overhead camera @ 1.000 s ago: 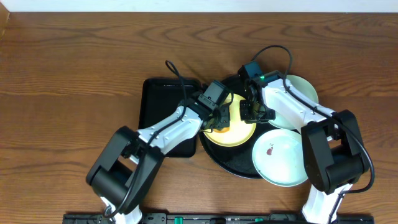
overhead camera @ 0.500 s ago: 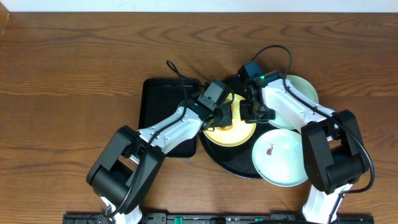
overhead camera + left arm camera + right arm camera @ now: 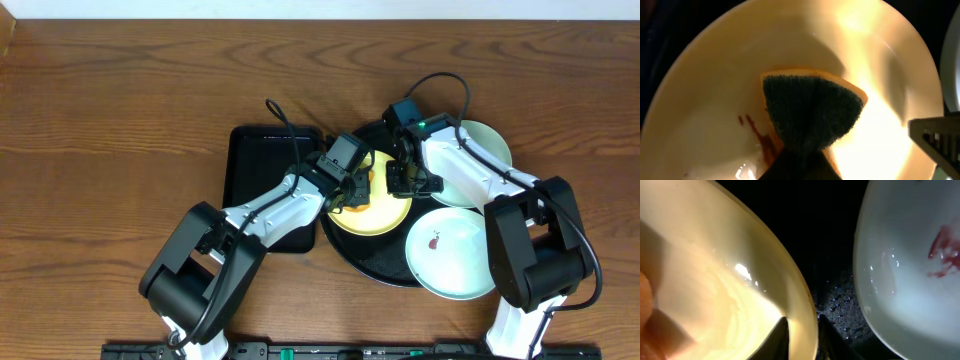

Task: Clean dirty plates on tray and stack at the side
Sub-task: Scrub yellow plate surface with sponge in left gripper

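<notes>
Yellow plate (image 3: 385, 215) on the round black tray (image 3: 372, 272), mid-scrub. The left gripper (image 3: 352, 196) is closed on an orange sponge (image 3: 810, 117) and holds its orange face against the plate's floor, dark green scouring face up. In the left wrist view a reddish-brown smear (image 3: 756, 134) lies just beside the sponge's lower left edge, not yet wiped away. The right gripper (image 3: 802, 339) is closing on the plate's rim, one finger inside and one outside, to steady it against the sponge's push.

Two mint-white plates wait at the tray's right side: the upper plate (image 3: 485, 150), partly under the right arm, and the lower plate (image 3: 450, 262), which bears a small red mark (image 3: 437, 240). A rectangular black tray (image 3: 255, 180) sits just to the left of the round one. No plate lies on the bare bench (image 3: 120, 120) yet.

Step in hand, by judgement: cleaning of the first plate, with stacking not begun, so the task is early.

The next move calls for a sweep of the sponge over the smear under steady downward pressure. The rim must be held firm so that the plate neither slides nor tips. Only once the smear is gone should the plate be lifted by its rim to the bench.
</notes>
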Available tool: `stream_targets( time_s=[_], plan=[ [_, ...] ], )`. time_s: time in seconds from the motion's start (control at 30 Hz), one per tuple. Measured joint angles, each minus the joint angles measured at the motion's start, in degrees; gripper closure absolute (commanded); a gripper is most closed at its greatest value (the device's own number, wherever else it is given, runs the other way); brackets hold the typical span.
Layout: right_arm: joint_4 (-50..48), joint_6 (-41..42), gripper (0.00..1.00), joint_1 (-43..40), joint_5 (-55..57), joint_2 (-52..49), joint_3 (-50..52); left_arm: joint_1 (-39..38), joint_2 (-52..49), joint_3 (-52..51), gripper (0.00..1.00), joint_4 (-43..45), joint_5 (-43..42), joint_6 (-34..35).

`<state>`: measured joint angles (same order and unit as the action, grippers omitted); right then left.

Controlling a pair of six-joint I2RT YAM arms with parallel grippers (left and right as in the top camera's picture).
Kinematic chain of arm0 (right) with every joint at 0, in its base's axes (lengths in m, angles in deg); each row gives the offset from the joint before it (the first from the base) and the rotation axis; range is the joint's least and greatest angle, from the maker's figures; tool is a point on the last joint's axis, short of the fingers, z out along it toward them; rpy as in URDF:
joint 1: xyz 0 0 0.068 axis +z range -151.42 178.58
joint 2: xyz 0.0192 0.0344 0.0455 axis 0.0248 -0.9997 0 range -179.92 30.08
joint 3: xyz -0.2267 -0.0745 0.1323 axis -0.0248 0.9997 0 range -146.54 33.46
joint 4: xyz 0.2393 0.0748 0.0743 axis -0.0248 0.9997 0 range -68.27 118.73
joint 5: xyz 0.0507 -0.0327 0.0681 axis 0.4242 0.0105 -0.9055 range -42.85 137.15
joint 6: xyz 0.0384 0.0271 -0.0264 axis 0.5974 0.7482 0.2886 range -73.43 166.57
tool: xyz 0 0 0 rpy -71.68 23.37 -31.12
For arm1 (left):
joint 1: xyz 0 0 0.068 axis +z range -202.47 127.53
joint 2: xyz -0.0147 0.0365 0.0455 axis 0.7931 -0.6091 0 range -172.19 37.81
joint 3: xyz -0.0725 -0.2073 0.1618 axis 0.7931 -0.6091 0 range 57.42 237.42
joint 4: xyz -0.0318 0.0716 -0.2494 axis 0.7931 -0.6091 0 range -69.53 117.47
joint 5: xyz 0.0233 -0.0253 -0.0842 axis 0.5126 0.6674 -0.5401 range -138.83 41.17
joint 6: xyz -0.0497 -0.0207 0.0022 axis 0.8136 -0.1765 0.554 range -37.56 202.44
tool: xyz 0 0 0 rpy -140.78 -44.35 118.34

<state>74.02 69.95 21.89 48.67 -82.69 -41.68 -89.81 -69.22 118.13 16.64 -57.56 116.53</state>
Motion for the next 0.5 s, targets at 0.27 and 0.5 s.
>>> stream_targets(
  time_s=[0.27, 0.5],
  plan=[
    [0.13, 0.28, 0.99, 0.00, 0.42, 0.02, 0.02, -0.28, -1.33, 0.07, 0.70, 1.68, 0.59, -0.61],
    [0.13, 0.28, 0.98, 0.00, 0.42, 0.02, 0.02, -0.37, -1.03, 0.07, 0.67, 1.73, 0.70, -0.90]
  ],
)
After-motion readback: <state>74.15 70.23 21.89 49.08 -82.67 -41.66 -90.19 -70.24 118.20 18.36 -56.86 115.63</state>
